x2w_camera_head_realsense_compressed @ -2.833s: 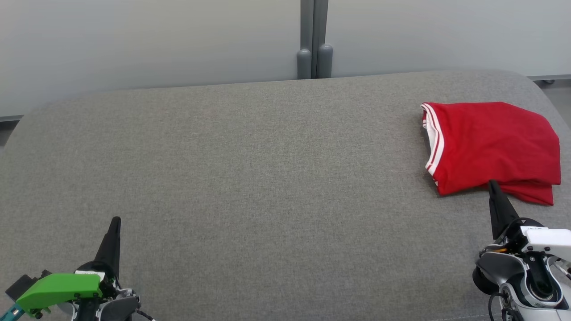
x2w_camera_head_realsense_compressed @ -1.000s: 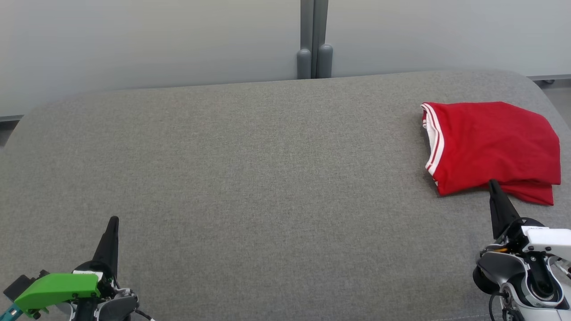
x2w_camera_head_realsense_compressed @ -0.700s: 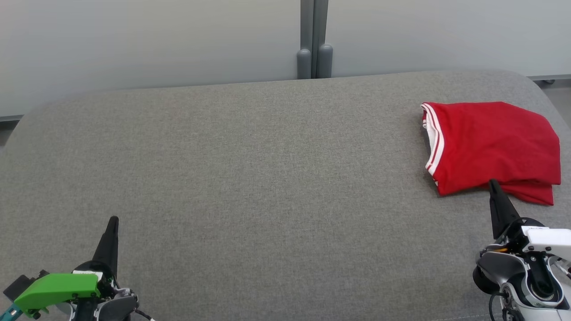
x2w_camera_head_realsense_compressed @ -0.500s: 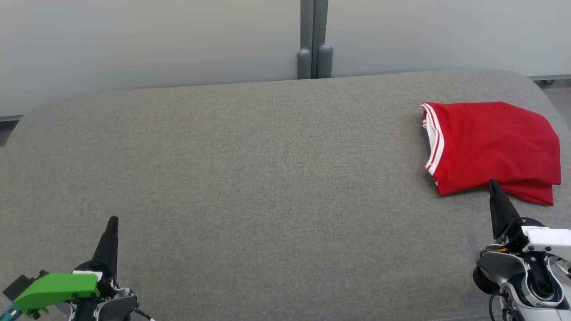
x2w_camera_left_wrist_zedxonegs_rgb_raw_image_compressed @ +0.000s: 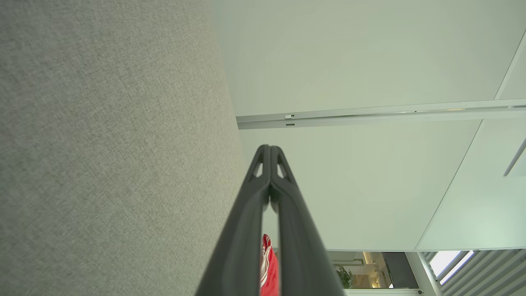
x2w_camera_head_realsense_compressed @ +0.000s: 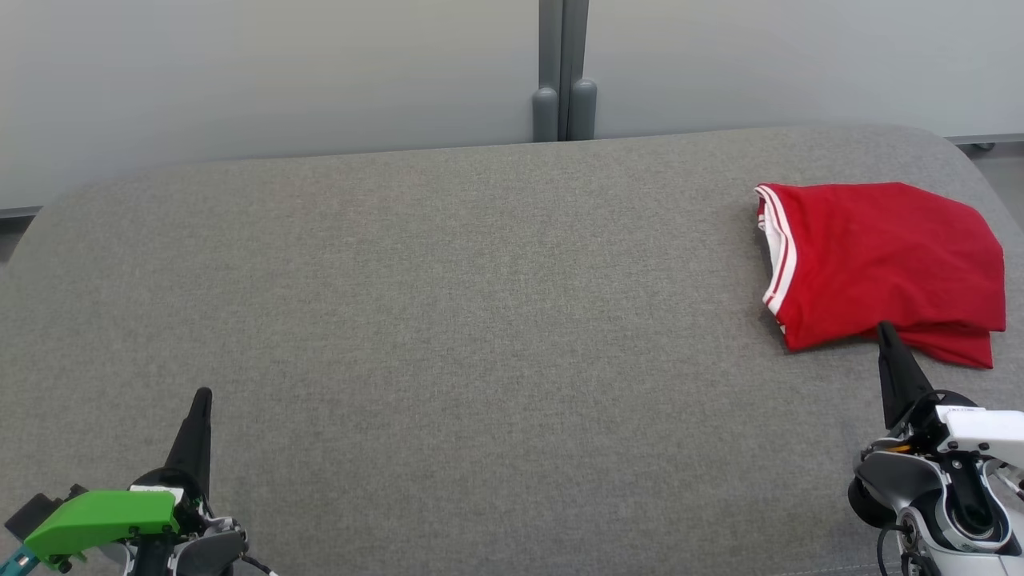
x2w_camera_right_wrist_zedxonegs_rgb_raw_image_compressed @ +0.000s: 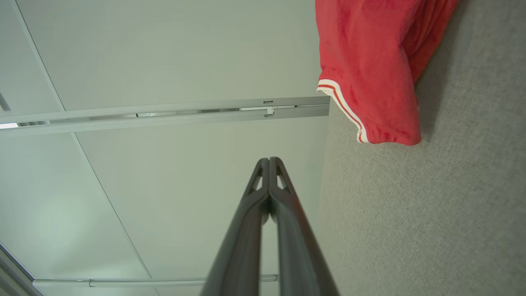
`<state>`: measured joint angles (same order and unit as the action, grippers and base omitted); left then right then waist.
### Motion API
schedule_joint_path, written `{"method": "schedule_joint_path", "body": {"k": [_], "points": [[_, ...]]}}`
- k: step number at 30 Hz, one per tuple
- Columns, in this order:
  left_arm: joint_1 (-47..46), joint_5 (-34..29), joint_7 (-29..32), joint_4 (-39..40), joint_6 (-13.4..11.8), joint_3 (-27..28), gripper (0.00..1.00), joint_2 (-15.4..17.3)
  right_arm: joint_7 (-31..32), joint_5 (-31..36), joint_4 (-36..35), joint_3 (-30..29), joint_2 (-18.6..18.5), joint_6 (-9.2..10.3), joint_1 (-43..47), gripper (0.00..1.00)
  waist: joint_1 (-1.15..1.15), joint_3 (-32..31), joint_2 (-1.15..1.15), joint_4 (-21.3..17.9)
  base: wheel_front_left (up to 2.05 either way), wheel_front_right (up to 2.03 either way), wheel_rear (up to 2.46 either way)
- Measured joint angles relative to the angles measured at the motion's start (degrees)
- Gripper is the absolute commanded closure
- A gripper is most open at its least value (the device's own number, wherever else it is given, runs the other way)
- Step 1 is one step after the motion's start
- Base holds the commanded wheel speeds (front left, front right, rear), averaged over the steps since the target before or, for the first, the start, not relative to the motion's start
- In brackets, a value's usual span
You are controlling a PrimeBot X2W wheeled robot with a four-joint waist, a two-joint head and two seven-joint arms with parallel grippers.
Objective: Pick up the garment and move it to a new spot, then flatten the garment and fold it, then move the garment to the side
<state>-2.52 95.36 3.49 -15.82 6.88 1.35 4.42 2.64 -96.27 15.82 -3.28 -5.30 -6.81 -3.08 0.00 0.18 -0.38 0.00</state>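
1. A grey padded bench [x2w_camera_head_realsense_compressed: 480,280] is set against a pale wall [x2w_camera_head_realsense_compressed: 280,72].
2. The red shirt [x2w_camera_head_realsense_compressed: 880,256] is seen folded by the bench's right edge, toward the far corner.
3. The left gripper [x2w_camera_head_realsense_compressed: 203,396] and right gripper [x2w_camera_head_realsense_compressed: 883,330] are pressed closed, empty, and parked at the near edge.
4. No movement is noted over the last second, so the task is judged finished.

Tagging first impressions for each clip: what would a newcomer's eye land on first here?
The red garment, folded and showing white-striped trim, lies at the far right of the grey surface. Next, at the bottom corners of the head view, come the left end effector, shut over bare fabric, and the right end effector, shut and pointing at the garment's near edge.
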Motion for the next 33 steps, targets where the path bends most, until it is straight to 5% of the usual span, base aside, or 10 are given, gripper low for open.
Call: {"method": "schedule_joint_path", "body": {"k": [33], "points": [[0.00,-0.12,0.34,0.02,0.00,0.14,1.00,-0.05,0.01,0.35,-0.02,-0.18,0.09,0.00,0.00,1.00,0.00,0.00,0.00,0.00,0.00,0.00,0.00]]}}
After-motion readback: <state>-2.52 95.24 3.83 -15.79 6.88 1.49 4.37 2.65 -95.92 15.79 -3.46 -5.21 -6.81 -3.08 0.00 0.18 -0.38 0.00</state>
